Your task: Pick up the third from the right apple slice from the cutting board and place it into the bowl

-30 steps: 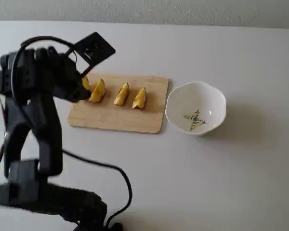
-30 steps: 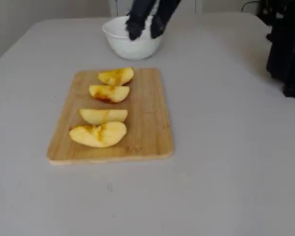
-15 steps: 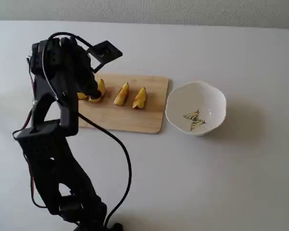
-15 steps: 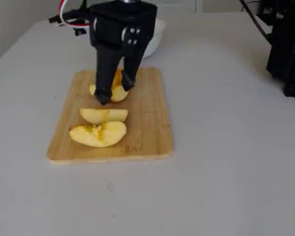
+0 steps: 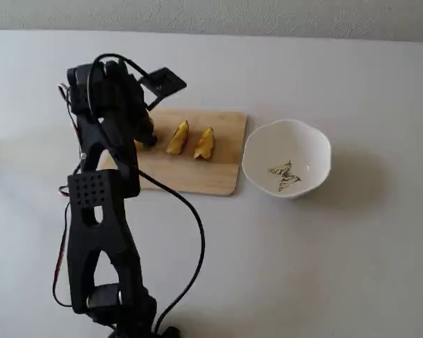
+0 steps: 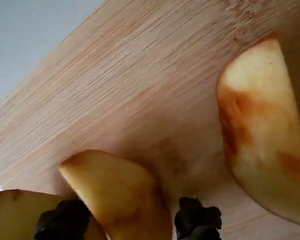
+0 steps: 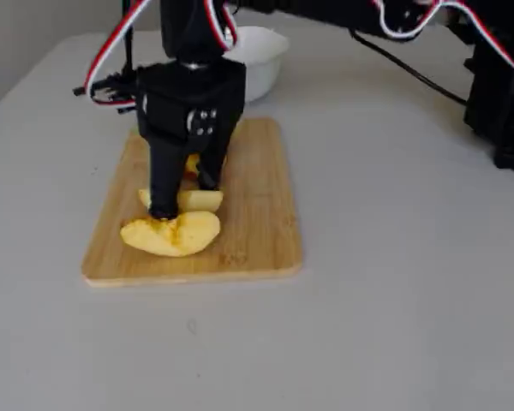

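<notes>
Claw (image 6: 127,226) tips straddle the apple slice (image 6: 117,192) in the wrist view, one dark fingertip (image 6: 65,222) on each side with a gap to spare, so the jaws stand open and have not yet closed on it. That slice lies flat on the cutting board (image 7: 257,214), third in the row counting from the bowl (image 5: 287,156) end, which is probably why the arm comes down over this spot and not over the two slices nearer the bowl.

Slices lie side by side across the board, the two farthest from the bowl nearly touching, which leaves little room for a fingertip between them. Four can be made out: two clear of the arm in a fixed view (image 5: 178,137) (image 5: 204,143), the target between the fingers, and a chunkier wedge (image 7: 171,234) at the far end.

One board, one empty bowl just beside it on the bench (image 5: 352,253), one arm.
</notes>
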Available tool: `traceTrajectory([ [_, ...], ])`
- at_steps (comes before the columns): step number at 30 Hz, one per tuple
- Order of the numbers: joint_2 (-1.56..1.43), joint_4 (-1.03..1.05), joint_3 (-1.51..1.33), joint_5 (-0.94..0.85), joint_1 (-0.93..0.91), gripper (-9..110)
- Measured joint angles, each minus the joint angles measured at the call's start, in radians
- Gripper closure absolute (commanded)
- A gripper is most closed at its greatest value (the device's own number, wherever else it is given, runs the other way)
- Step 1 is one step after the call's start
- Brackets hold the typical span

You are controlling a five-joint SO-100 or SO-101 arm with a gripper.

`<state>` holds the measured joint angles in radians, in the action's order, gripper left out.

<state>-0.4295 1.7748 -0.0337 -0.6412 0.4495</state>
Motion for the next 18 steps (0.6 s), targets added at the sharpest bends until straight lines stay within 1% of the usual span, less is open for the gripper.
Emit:
traceTrajectory([
  [4, 0.023, 0.0, 0.023, 0.002, -0.012, 82],
  [8, 0.025, 0.0, 0.025, -0.009, -0.018, 95],
  [11, 0.025, 0.0, 0.025, -0.012, -0.018, 101],
  [18, 0.025, 0.0, 0.077, 0.014, -0.018, 101],
])
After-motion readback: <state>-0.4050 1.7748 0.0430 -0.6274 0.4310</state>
